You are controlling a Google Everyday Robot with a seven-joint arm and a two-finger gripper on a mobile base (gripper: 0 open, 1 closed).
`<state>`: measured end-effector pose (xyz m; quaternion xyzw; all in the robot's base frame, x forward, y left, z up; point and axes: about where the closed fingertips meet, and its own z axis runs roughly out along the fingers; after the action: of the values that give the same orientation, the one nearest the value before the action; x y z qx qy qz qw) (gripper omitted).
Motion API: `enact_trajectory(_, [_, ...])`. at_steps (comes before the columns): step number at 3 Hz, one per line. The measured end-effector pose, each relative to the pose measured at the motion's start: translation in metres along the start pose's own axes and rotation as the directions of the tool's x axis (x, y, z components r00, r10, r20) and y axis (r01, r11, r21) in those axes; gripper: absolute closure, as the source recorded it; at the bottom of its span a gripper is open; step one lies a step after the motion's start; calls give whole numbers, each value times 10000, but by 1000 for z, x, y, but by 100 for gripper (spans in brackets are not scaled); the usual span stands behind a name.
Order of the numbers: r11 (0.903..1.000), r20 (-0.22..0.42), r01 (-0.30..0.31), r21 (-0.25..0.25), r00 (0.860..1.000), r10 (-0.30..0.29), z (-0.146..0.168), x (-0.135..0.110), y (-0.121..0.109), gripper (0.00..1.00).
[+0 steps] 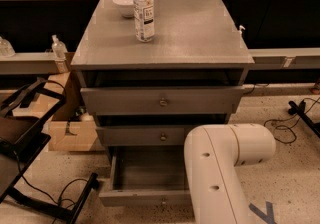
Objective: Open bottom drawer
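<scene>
The grey cabinet point(190, 33) has three drawers. The bottom drawer point(135, 198) stands pulled well out toward me, and its empty inside point(150, 168) shows. Its small knob point(164, 201) is at the lower edge of the view. The middle drawer point(135, 135) and top drawer point(115, 100) sit further in. My white arm point(215, 178) reaches down at the drawer's right side and covers that part of it. My gripper is hidden below the arm, out of view.
A water bottle point(144, 10) and a white bowl point(123, 4) stand on the cabinet top. A black frame point(20, 138) and a cardboard box point(65, 135) are at the left. Cables point(287, 118) lie on the floor at the right.
</scene>
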<state>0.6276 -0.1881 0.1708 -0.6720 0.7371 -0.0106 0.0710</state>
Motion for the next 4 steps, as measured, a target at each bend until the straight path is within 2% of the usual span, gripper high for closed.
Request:
enact_trajectory(1, [10000,-2,1,-45,10000,-2,2,0,3,45])
enact_trajectory(3, [9999,-5,3,-106,10000,-3,5,0,6,92])
enact_trajectory(4, [9997,81,-8,-237,10000,10,12,-1,11,100])
